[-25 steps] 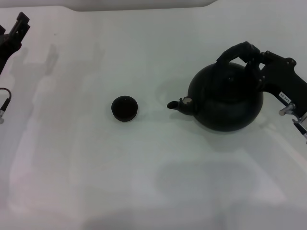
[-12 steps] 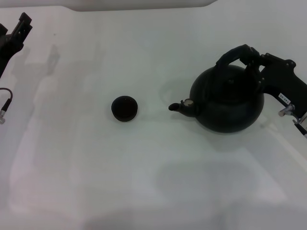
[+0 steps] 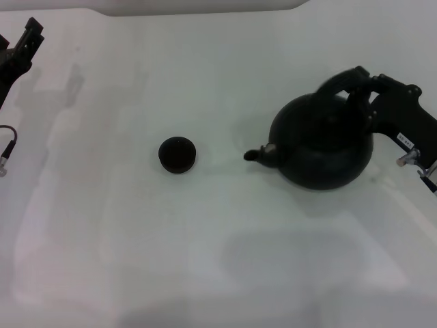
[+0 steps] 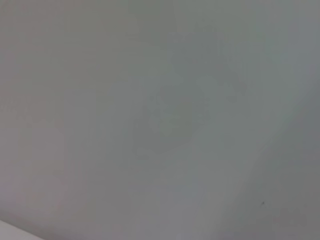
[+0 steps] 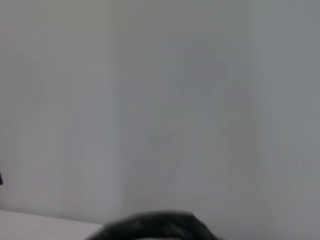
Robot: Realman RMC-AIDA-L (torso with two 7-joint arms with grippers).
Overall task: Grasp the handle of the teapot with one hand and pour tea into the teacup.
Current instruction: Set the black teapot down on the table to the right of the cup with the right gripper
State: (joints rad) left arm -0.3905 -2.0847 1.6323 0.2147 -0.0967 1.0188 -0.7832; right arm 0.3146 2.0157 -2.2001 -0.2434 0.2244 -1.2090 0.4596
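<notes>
The black teapot stands at the right of the white table in the head view, its spout pointing left toward the teacup. That small dark round cup sits alone near the middle-left, a short gap from the spout. My right gripper reaches in from the right edge and is shut on the right side of the arched handle. A dark curved shape shows at the edge of the right wrist view. My left gripper is parked at the far top left.
The white table spreads around both objects. A cable hangs by the left edge. The left wrist view shows only plain grey surface.
The teapot has shifted slightly right, its handle moving right with the right gripper and its spout tip dropping a little. Cup and left arm have not moved.
</notes>
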